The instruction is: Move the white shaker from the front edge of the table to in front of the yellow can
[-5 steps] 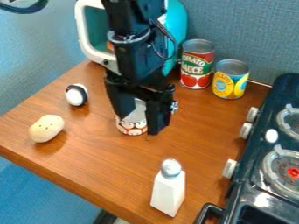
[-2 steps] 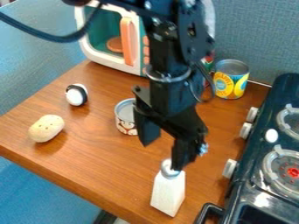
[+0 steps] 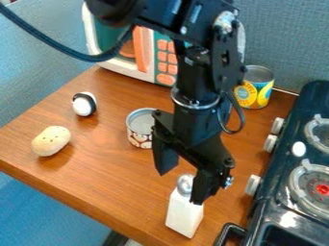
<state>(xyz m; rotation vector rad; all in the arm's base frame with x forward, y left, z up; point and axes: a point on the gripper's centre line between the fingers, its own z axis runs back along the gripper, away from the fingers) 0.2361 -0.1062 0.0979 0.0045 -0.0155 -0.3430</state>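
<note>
Poised near the stove (image 3: 287, 222) with jaws wide apart at a white shaker (image 3: 183, 214) on the table (image 3: 96, 161): likely light, stiff and smooth, best gripped across the upper body, below the silver cap (image 3: 185, 183).

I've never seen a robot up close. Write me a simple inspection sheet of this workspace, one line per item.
Surface: brown wood-look tabletop.
Nearest the gripper: white four-sided shaker with a silver domed top, standing.
Clutter: pale speckled potato-like object, white rounded object with a black band, short silver-topped can, yellow-and-blue can.
Gripper: black two-finger gripper, open above the shaker; contact cannot be told.
Cables: thick black cable arching at upper left; thinner one looping beside the arm.
Surroundings: white-and-teal toy microwave, black toy stove, blue-grey wall.
</note>
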